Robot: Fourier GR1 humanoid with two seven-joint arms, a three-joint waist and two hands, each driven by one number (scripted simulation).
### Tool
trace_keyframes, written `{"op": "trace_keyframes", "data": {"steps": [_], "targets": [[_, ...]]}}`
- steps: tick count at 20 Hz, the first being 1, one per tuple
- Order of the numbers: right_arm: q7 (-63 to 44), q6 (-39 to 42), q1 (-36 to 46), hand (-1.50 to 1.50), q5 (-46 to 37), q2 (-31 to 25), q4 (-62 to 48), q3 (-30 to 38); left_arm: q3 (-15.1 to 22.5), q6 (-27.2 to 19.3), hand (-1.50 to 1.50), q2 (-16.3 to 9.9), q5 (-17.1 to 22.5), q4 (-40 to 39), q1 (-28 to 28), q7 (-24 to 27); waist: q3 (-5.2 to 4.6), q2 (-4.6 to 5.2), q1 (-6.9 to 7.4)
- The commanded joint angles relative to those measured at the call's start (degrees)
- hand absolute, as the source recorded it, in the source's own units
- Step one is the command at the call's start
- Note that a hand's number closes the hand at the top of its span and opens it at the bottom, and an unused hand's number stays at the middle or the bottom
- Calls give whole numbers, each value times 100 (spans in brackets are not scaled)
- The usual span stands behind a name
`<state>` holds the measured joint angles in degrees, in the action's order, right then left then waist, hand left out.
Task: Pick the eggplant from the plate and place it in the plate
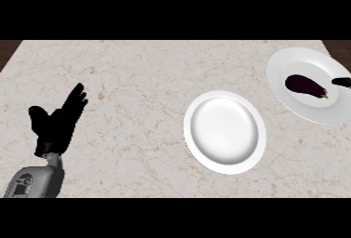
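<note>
A dark purple eggplant (305, 86) lies on the white plate (295, 62) at the far right of the counter. A second white plate (225, 132) sits near the middle with nothing on it. Only a small black part of my right hand (341, 82) shows at the right edge, just right of the eggplant's stem end and over the right plate; the rest is out of view. My left hand (56, 122) rests open at the left, fingers up, far from both plates.
The pale marble counter (137, 69) spans the view. Dark strips show past its far corners at the upper left and upper right. Bare counter lies between my left hand and the middle plate.
</note>
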<state>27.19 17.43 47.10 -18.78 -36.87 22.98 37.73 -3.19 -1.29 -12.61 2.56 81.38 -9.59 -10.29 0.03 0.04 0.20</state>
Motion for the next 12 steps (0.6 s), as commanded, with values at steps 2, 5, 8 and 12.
{"op": "trace_keyframes", "data": {"steps": [2, 5, 8, 12], "targets": [[193, 767, -270, -150, 261, -458, -390, 68, 105, -66, 0, 113, -53, 355, 90, -263, 8, 31, 91], [443, 637, -258, -150, 388, -469, -323, 36, -113, 179, 0, -36, -17, -163, 89, 240, 4, 31, 74], [569, 761, -217, -150, 416, -809, -615, 76, -44, 127, 0, 15, -13, 192, 67, -77, 10, 50, 131], [785, 880, -418, -150, 410, -985, -808, 29, -55, 74, 0, 99, -152, -332, -235, 211, 11, 64, 111]]}}
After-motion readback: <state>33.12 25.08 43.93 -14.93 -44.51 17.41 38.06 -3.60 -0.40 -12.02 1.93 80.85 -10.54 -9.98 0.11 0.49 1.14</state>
